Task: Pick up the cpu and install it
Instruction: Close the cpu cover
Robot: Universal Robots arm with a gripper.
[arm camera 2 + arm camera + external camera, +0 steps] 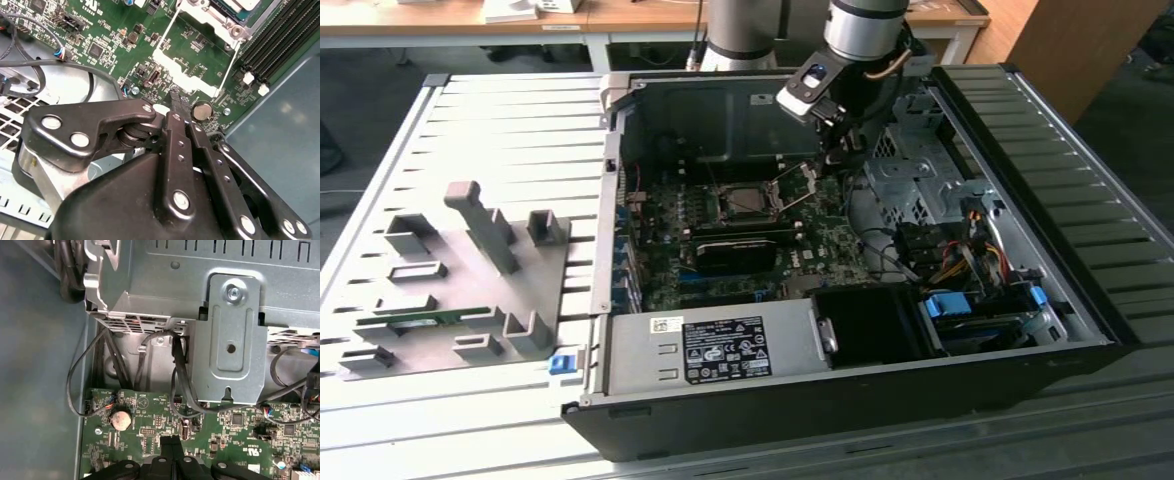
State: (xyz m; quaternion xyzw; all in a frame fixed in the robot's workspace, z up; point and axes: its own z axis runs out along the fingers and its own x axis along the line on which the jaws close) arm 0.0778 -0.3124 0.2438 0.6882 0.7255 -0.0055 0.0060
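Note:
My gripper [838, 160] hangs inside the open computer case [607, 200], just off the socket [747, 203] toward the exterior view's right. Its black fingers are pressed together, with nothing between them in both wrist views; the tip [175, 99] hovers close over the green motherboard [100, 30] beside the swung-open metal load plate [192, 72]. A pale silvery flat chip, apparently the cpu [239, 4], lies in the socket at the edge of the second wrist view. The first wrist view has the shut tip [170, 441] over the board.
A coin battery [201, 111] sits right by the fingertips. The metal drive cage [230, 330] and loose black cables [177, 370] are close by on the right. The power supply [707, 350] fills the case's near side. A grey fixture [454, 280] holds a green memory stick [420, 320].

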